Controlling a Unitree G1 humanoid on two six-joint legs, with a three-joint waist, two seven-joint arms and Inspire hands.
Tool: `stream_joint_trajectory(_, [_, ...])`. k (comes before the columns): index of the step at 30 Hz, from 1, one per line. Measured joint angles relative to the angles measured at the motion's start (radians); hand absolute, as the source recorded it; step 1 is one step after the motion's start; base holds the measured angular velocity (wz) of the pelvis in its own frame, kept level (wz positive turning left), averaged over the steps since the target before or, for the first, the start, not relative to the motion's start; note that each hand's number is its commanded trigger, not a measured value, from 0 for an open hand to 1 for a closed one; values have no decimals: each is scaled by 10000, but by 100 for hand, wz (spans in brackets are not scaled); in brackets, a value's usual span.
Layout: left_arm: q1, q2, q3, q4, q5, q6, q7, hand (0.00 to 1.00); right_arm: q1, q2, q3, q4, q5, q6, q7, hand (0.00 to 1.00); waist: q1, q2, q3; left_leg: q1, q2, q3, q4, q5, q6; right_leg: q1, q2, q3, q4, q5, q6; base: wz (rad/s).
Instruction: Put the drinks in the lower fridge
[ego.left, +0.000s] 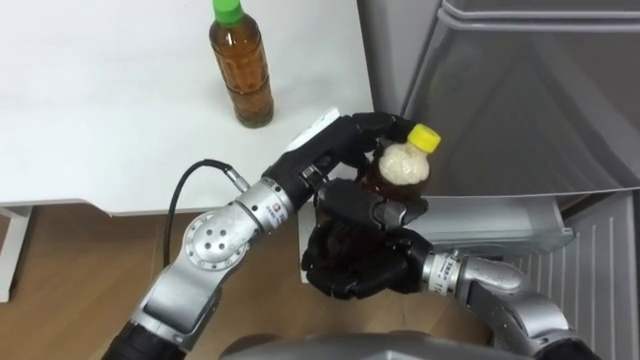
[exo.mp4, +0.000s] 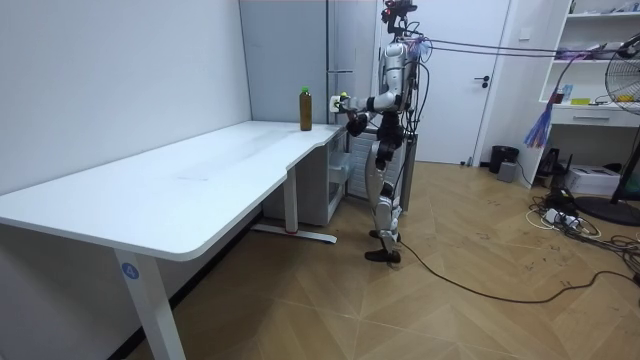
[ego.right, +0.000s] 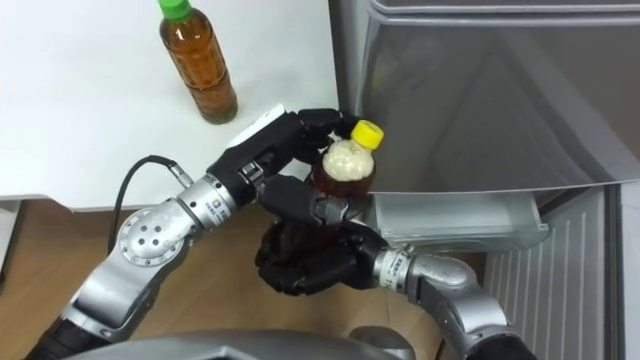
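Yellow-capped bottle (ego.left: 405, 168): being held upright in both hands, in the air just off the desk's corner and in front of the fridge. Dark drink is filling its lower part, and pale foam is showing at its shoulder.
Right hand (ego.left: 355, 258): coming up from below. Its fingers (ego.left: 385, 212) are wrapping round the bottle's lower body and clamping on it.
Left hand (ego.left: 335, 140): reaching in from the desk side. It is curling over the bottle's shoulder just under the cap and closing on it as well.
Lower drawer (ego.left: 500, 228): showing pale beneath the fridge's grey front, just right of the hands.
Desk (ego.left: 100, 130): lying white and flat to the robot's left.
Green-capped bottle (ego.left: 241, 70): standing upright on the desk near its right edge, beyond the hands and apart from them.
Fridge (ego.left: 520, 100): rising grey just beside the desk's right edge.
Robot: standing at the desk's far end in the room view — arms lifted before its chest, facing the fridge.
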Motion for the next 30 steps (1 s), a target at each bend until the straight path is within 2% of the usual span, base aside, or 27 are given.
stream_joint_trajectory(19, [-2, 97, 205, -319, 19, 3, 54, 0, -51, -4, 188, 0, 630, -84, 144, 100, -3, 46, -6, -42, -1, -7, 15, 0, 0, -20, -3, 18, -6, 0, -1, 0])
stream_joint_trajectory(21, [-3, 98, 301, -476, 19, 4, 39, 0, -114, 6, 189, 0, 713, -189, 145, 100, -1, 60, 3, -53, -1, -13, 23, 0, 1, -21, -5, 2, -8, 1, -1, 0])
stream_joint_trajectory(23, [-2, 130, 534, -878, 13, 11, -44, 0, -161, 82, 175, -2, 915, -479, 168, 100, -34, 68, 10, -62, 2, -35, 27, -1, 0, -19, -1, -19, -14, 1, -2, 0])
stream_joint_trajectory(30, [-3, 128, 1184, -2012, -103, 17, -413, 0, -208, 189, -111, -320, 1542, -718, 622, 100, -91, 112, 26, -85, -8, -191, 29, -5, -5, 27, -15, -196, -43, 2, -2, 6])
